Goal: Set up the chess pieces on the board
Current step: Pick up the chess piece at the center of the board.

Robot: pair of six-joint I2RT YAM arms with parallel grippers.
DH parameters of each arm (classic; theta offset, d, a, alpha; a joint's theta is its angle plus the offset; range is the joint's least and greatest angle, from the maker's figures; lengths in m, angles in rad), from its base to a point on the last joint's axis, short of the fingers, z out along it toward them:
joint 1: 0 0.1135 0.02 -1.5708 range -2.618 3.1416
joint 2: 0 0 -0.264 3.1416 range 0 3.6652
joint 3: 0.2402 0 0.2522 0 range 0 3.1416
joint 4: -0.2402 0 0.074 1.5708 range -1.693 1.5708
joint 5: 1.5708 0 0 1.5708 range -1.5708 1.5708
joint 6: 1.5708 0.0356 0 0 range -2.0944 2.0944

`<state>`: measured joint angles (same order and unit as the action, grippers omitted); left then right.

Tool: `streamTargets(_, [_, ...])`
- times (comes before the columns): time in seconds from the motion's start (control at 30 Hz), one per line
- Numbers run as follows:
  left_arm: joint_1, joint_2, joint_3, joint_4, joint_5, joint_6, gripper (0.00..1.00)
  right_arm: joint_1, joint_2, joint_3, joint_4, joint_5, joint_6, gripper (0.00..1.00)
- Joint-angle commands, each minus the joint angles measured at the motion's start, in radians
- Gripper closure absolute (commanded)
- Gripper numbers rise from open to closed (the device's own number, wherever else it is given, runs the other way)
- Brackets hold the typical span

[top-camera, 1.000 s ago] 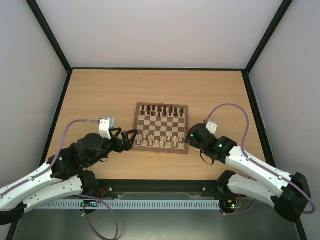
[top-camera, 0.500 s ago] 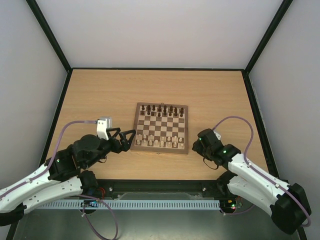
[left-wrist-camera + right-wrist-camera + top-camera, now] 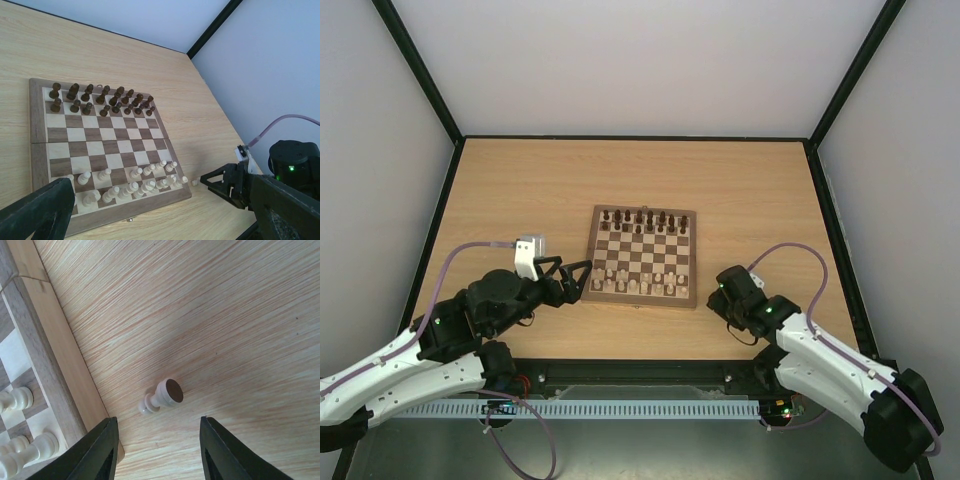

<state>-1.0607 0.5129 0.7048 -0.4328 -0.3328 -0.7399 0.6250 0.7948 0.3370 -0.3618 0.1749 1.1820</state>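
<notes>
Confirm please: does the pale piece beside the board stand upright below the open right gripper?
No: the right wrist view shows the pale piece lying on its side beside the board, below the open right gripper.

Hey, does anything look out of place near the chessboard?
A pale pawn lies tipped on its side on the table, just off the board border, under the open right claw.

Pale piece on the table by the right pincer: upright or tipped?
Tipped. The pale pawn lies on its side on the table, just off the board, its dark underside facing the right wrist camera.
</notes>
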Motion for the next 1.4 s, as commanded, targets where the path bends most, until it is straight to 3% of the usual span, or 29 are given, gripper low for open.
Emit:
streamTargets(0.0, [0.001,-0.01,-0.011,0.019,0.001,0.01,0.01,-0.01,0.031,-0.016,0.023,0.038,0.033,0.54])
streamTargets(0.43, [0.0,-0.007,-0.01,0.021,0.002,0.01,0.01,-0.077,0.047,-0.014,0.006,0.026,0.103,0.64])
streamTargets(0.93, [0.0,-0.017,-0.013,0.022,0.008,0.012,0.01,-0.117,0.099,-0.024,-0.033,-0.087,0.259,0.65])
streamTargets(1.37, [0.0,-0.047,-0.016,0.004,0.003,0.012,0.01,-0.13,0.137,-0.029,0.001,-0.083,0.297,0.62])
